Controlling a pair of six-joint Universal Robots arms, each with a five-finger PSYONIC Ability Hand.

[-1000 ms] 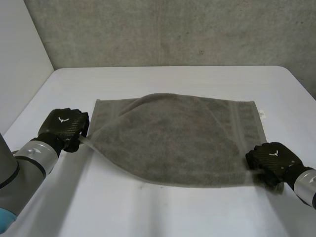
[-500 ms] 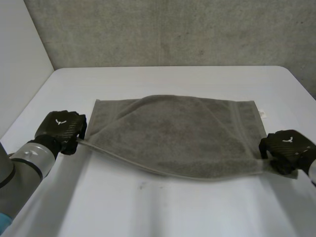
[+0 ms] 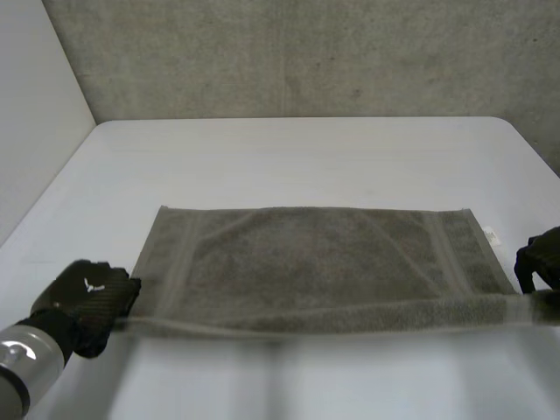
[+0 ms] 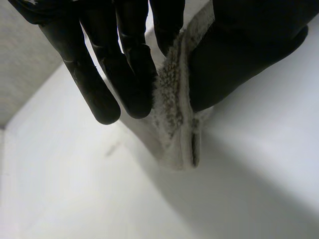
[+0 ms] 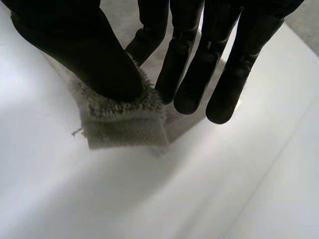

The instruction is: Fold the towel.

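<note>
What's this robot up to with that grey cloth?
It's folding a towel on a white table. The left hand pinches one near corner, the right hand pinches the other, and the near edge is stretched straight between them. The rest of the towel lies flat on the table.

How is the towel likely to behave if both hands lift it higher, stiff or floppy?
Probably floppy: the towel folds softly around the pinch of the left hand, and its near edge looks straight only because the right hand pulls the other corner. Its fuzzy pile likely resists slipping. Pinches at two corners carry it, so it seems light.
</note>
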